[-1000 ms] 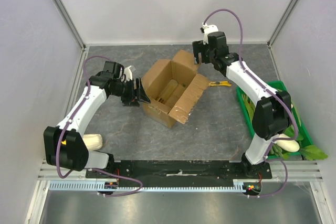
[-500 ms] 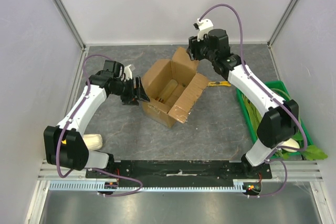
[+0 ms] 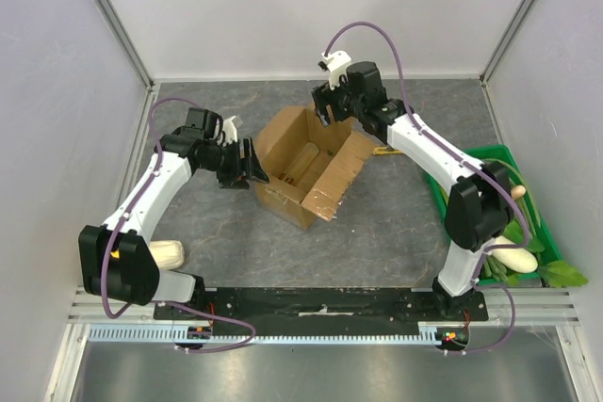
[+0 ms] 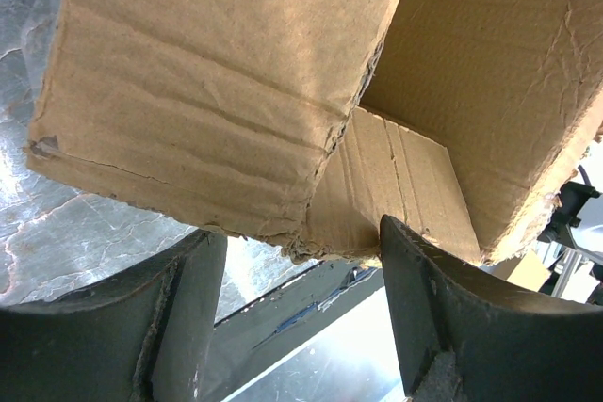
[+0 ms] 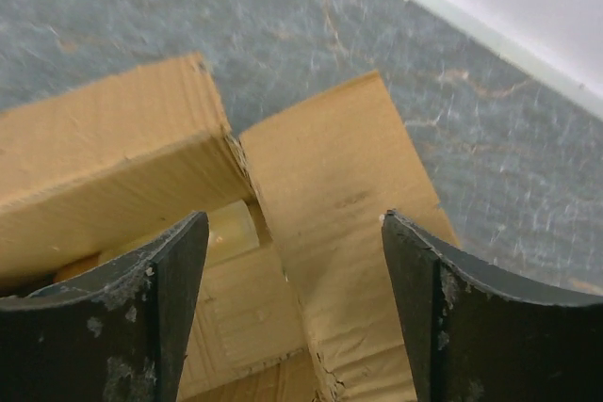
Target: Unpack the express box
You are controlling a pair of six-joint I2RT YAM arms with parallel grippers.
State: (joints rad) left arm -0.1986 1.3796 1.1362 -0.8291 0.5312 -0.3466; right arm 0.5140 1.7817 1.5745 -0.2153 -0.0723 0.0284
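The express box (image 3: 306,168) is a brown cardboard carton in the middle of the table, with its flaps spread open. A pale tan long item (image 3: 303,163) lies inside. My left gripper (image 3: 252,165) is open at the box's left side. In the left wrist view the torn edge of a box flap (image 4: 217,91) lies just at the tips of the open left gripper (image 4: 301,251). My right gripper (image 3: 321,106) is open above the box's far corner. In the right wrist view the right gripper (image 5: 294,233) frames the far flap (image 5: 339,195) and a pale item (image 5: 231,229) in the box.
A green crate (image 3: 443,197) of vegetables stands at the right edge, with a white vegetable (image 3: 514,256) at its near end. A pale yellowish object (image 3: 166,253) lies by the left arm's base. White walls close in the table on three sides.
My right arm has swung left, from beside the box's far right flap to above its far corner. The left arm and the box have not moved.
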